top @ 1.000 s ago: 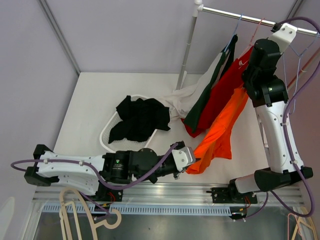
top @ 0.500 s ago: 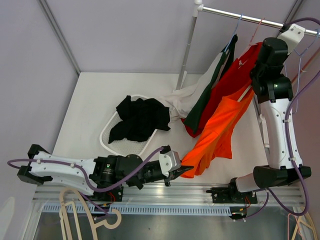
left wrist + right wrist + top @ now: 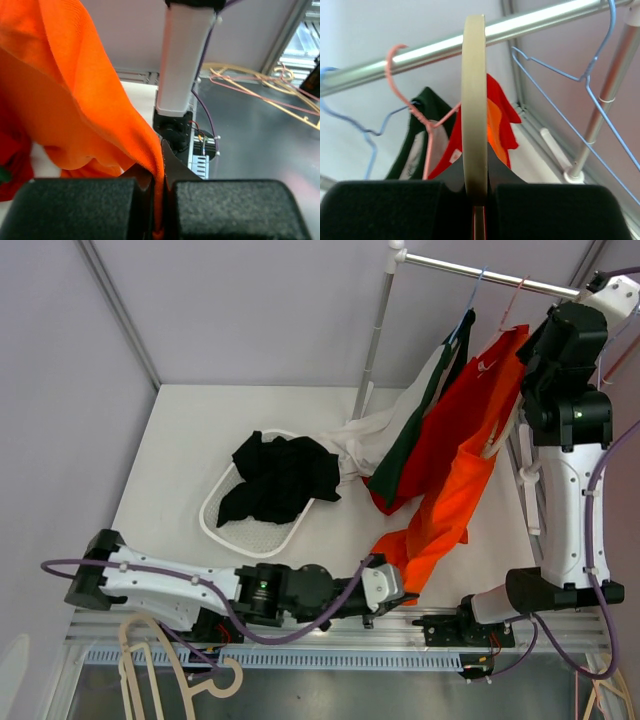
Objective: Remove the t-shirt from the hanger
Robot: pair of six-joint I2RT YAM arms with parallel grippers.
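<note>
orange t-shirt (image 3: pixel 75 100): matt knit cloth.
hanger (image 3: pixel 473 100): smooth, slight sheen, material unclear.
rail (image 3: pixel 535 21): polished metal, glossy.
pads (image 3: pixel 75 210) of left gripper (image 3: pixel 159 200): black, grainy, matt.

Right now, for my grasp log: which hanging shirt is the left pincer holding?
The orange t-shirt, its lower edge clamped in the left pincer; the red shirt and dark green shirt beside it hang ungripped.

One orange t-shirt (image 3: pixel 445 510), one red shirt (image 3: pixel 440 435), one black garment (image 3: pixel 280 478), one basket (image 3: pixel 255 535), several cream hangers (image 3: pixel 473 100), two arms (image 3: pixel 565 510)
</note>
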